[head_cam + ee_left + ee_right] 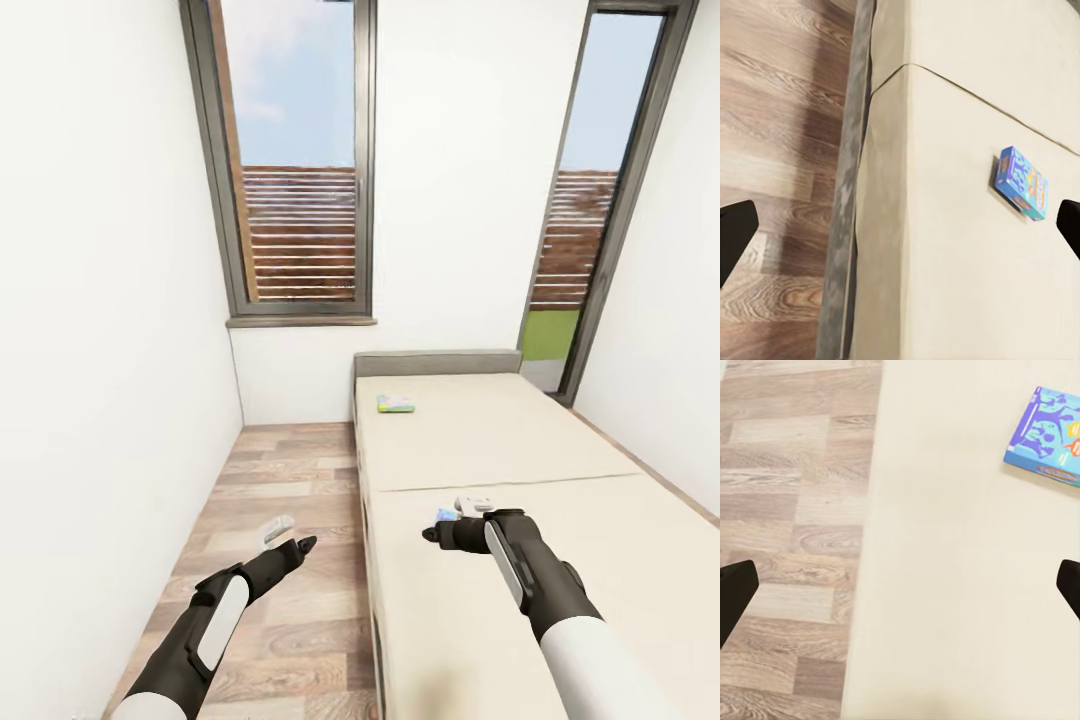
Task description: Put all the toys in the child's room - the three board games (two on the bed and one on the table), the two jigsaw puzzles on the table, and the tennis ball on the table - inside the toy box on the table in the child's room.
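The bed has a beige sheet and a grey headboard. Near the headboard lies a green-edged board game, flat on the sheet. A small blue multicolour board game lies near the bed's left edge, just beyond my right gripper. That gripper hovers open over the sheet with nothing between its fingers. Over the floor left of the bed, my left gripper is open and empty. The table, toy box, jigsaw puzzles and tennis ball are out of view.
A strip of wood-plank floor runs between the white left wall and the bed's dark grey frame. Two tall dark-framed windows stand in the far wall. The room is narrow.
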